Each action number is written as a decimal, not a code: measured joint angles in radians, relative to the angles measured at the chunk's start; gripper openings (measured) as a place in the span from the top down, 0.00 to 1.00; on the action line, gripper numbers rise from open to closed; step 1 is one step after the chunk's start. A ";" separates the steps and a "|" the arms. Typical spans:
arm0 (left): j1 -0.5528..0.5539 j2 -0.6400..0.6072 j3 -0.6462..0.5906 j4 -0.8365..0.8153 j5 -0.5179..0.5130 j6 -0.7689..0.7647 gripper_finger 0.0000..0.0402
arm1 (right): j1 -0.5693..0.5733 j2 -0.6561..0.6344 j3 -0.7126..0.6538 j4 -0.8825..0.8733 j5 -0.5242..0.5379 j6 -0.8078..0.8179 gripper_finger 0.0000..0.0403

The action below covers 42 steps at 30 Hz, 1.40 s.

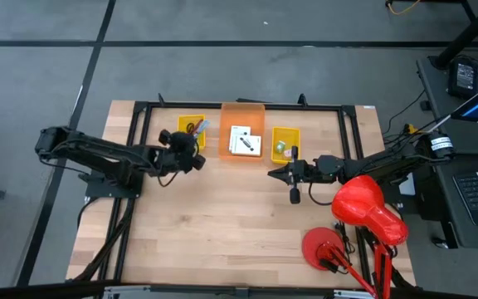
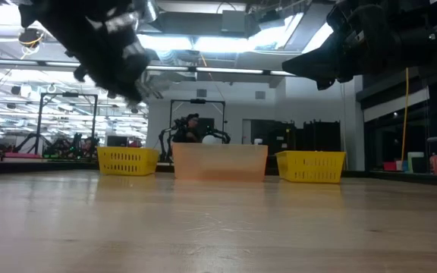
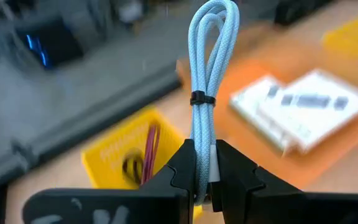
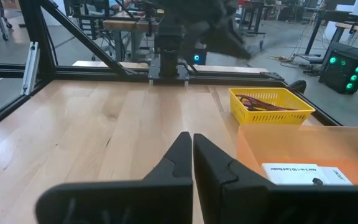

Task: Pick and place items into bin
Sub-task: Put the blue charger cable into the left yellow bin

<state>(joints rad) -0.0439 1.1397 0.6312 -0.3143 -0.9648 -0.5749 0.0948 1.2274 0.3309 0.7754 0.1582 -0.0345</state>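
Pale blue cable bundle [image 3: 209, 74], folded into a hank and cinched by a small black tie, stands up between the fingers of my left gripper [image 3: 205, 168], which is clenched on its lower end, above the tabletop [image 1: 222, 224] beside the left yellow basket [image 1: 191, 133]. I judge it light and soft: the braided jacket should give under the pads and the free loops will flop, so the hold belongs low, just under the tie, where the strands are bunched and cannot splay. It is not fragile, though the weave may slide if I loosen.

My right gripper [image 4: 192, 155] is shut on nothing, hovering near the right yellow basket [image 1: 285, 143].

Smooth pale wood carries the orange bin [image 1: 243, 124], which holds white cards [image 1: 244, 141]. Beyond lies a bright workshop with other rigs.
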 joint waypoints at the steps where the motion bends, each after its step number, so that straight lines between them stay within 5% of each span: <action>1: 0.020 0.000 0.006 -0.052 0.040 -0.039 0.91 | 0.000 0.000 0.000 0.000 0.000 0.000 1.00; 5: 0.094 0.005 0.011 -0.169 0.197 -0.138 0.91 | 0.000 0.000 0.000 0.000 0.000 0.000 1.00; 16: 0.300 0.005 0.042 -0.205 0.408 -0.147 0.91 | 0.000 0.000 0.000 0.024 0.036 -0.053 1.00; 42: 0.431 0.190 0.047 -0.211 0.417 -0.091 0.89 | 0.000 0.000 0.000 0.065 0.035 -0.102 1.00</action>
<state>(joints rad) 0.3876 1.3300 0.6785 -0.5251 -0.5479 -0.6654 0.0947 1.2274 0.3305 0.8407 0.1936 -0.1363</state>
